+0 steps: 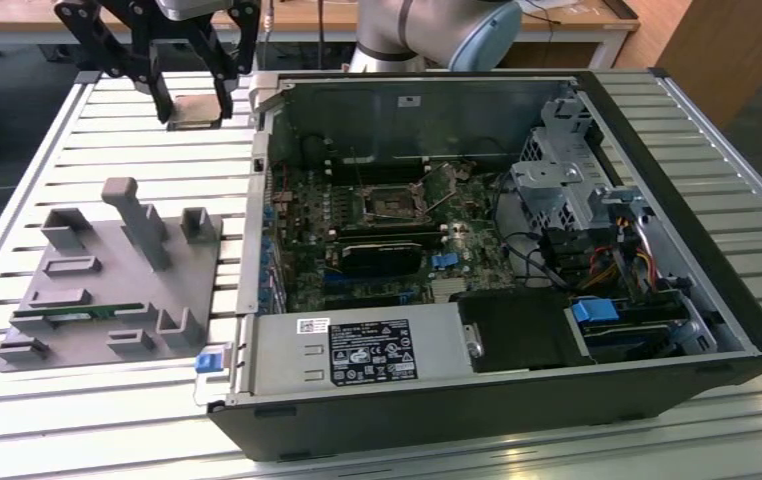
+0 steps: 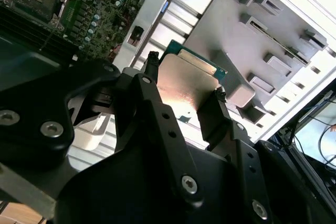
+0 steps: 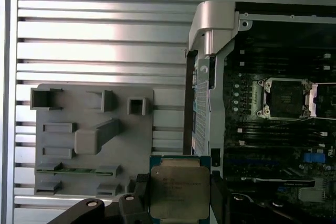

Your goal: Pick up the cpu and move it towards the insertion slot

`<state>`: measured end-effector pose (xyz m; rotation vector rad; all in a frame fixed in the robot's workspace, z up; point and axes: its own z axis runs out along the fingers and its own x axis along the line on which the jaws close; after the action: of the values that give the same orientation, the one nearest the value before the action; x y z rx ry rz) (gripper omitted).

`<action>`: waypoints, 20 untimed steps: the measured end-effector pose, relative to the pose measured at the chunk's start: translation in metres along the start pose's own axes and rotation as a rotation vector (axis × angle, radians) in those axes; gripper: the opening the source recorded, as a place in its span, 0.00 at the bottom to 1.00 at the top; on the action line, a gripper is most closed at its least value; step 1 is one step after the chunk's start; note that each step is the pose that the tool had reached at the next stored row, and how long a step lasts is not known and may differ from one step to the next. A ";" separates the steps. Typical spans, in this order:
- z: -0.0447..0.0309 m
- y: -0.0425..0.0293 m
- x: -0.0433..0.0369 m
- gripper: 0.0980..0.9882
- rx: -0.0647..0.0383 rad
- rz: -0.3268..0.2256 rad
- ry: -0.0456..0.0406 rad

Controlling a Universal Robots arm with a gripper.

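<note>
Gripper (image 3: 179, 195) clenched on the cpu (image 3: 179, 192), chip flat between its fingers, held clear above the slatted table (image 3: 63, 108); open socket (image 3: 286, 98) in the case lies off to the exterior view's right.

From my station I could make out printed matter in a few places, though none of it resolved into legible words. In the exterior view, a black label (image 1: 372, 352) crowded with small white marks and symbols sat on the power supply (image 1: 354, 350) at the near edge of the computer case (image 1: 675, 180), and a small white sticker (image 1: 314, 324) lay just beside that label. Another small white sticker (image 1: 409, 100) was stuck to the inner back wall of the case. In the first wrist view, faint engraved lines crossed the metal top of the cpu (image 3: 179, 191), too fine for me to read.
</note>
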<state>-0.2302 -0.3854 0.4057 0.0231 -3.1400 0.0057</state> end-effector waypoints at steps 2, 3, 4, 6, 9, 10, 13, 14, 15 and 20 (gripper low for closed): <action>0.0000 0.0006 -0.0032 0.50 0.000 0.000 0.0001; 0.0000 0.0009 -0.0046 0.50 0.000 0.000 0.0000; 0.0000 0.0011 -0.0060 0.50 0.000 0.000 0.0000; 0.0000 0.0015 -0.0086 0.50 0.000 0.000 0.0000; -0.0001 0.0020 -0.0122 0.50 0.000 0.000 0.0001; -0.0001 0.0022 -0.0134 0.50 0.000 0.000 0.0001; -0.0001 0.0027 -0.0168 0.50 0.000 0.000 0.0001; -0.0001 0.0029 -0.0180 0.50 0.000 0.000 0.0001; -0.0001 0.0030 -0.0192 0.50 0.000 0.000 0.0001; -0.0001 0.0038 -0.0247 0.50 0.000 0.000 0.0001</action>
<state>-0.2056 -0.3813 0.4057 0.0231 -3.1400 0.0057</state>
